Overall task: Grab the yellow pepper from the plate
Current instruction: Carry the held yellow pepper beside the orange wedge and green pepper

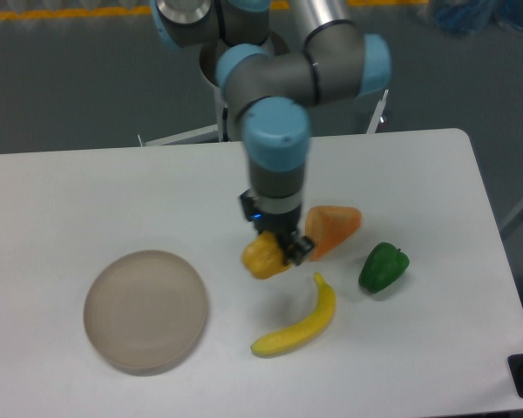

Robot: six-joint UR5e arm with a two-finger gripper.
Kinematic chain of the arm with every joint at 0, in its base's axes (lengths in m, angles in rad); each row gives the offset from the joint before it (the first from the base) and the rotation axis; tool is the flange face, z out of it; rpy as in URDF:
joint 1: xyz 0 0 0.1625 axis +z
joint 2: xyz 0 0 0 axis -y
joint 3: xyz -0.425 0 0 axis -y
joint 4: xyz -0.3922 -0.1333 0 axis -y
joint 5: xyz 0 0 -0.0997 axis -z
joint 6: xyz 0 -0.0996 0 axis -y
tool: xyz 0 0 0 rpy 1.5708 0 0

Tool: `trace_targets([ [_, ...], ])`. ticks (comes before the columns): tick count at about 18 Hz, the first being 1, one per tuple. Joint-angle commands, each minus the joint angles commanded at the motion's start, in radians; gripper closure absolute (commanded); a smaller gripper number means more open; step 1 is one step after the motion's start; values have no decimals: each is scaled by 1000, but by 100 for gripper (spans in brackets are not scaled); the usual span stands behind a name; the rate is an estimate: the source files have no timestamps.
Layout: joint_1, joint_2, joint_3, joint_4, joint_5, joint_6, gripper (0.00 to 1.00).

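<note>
Above the table (113, 192), the arm's wrist points straight down, its hand (277, 254) pinching the yellow pepper (261, 257).

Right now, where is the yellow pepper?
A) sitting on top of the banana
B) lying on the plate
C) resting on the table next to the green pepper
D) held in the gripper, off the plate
D: the gripper is closed on the yellow pepper beside the orange wedge, and the plate on the left has nothing on it.
</note>
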Motion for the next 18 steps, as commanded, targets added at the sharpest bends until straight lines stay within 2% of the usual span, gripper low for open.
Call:
trace_targets([
  [4,58,0,-9,-2,-2,77,85],
  [11,92,-2,-12,0,0,135,85],
  [18,94,-8,-8,0,-15,147,87],
])
